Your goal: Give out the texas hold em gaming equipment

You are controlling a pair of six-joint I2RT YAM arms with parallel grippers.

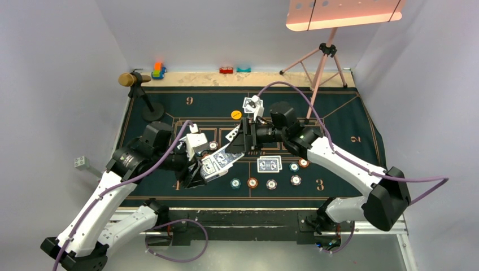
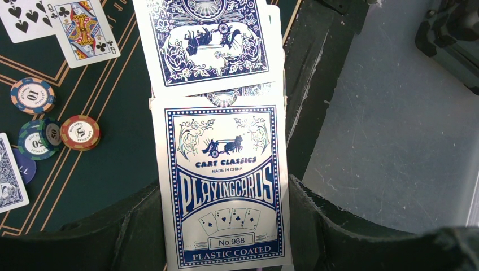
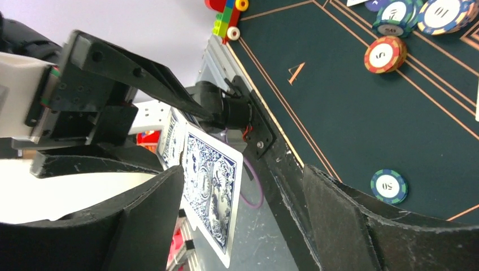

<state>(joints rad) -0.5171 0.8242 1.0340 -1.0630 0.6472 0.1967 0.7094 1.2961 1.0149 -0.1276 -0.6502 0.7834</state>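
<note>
Dark green gold-lined mat (image 1: 350,121) at centre frame, colourful toys (image 1: 159,70) above, microphone (image 1: 131,79) upper left, pink tripod (image 1: 323,56) upper right.

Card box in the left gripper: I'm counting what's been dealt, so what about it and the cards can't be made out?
Left wrist: how many cards remain in the card box; its cover hides them.
Both wrists: face of the protruding card; only its blue back shows.
Top external: values on the chips; too small.
Left wrist: face-down card cut off by the left edge.
</note>
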